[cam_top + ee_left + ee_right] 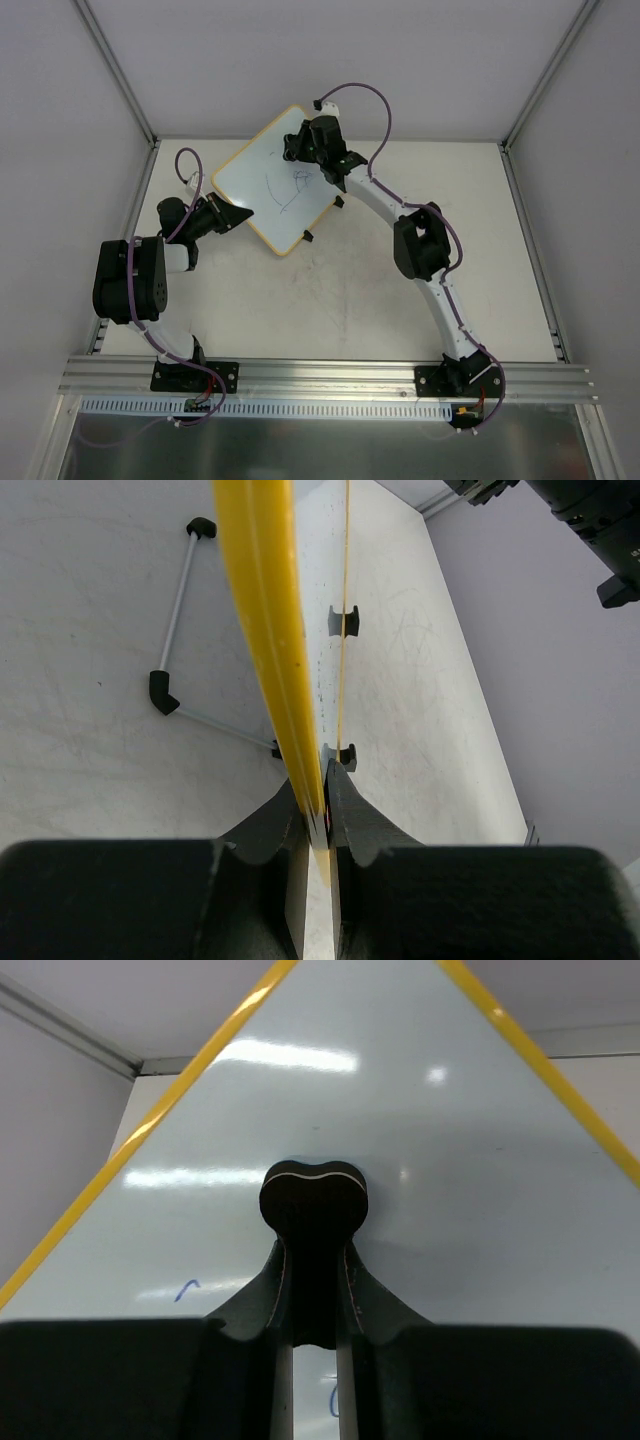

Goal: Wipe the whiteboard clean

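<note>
Right now the whiteboard (262, 190) sits at the far left part of the table (350, 290), turned like a diamond, with its far corner reaching past the table's back edge in the top view. Dark pen scribbles (285, 185) mark the middle of its white face. Two black clip feet (308, 237) sit on its near right edge.

The left tool (235, 215) is closed on the board's near left edge. In the left wrist view its two fingers (350, 815) pinch the yellow frame (262, 610), which runs straight up from between them, the board seen edge on. The clip feet (343, 620) show on the thin far edge. To the left of the frame a grey wire rod with black end caps (160, 690) is visible; I cannot tell whether it belongs to the board's back or lies on the table.

The right tool (300, 140) is over the board's far half, beyond the scribbles. In the right wrist view its jaws are closed on a dark pad (313, 1195) with a rounded top, which appears to press against the white face between the two yellow frame edges. Faint blue strokes (185, 1288) lie on the board to the left of the fingers (250, 1300). The right arm (430, 250) curves from its base at the near right across the table to the board.
</note>
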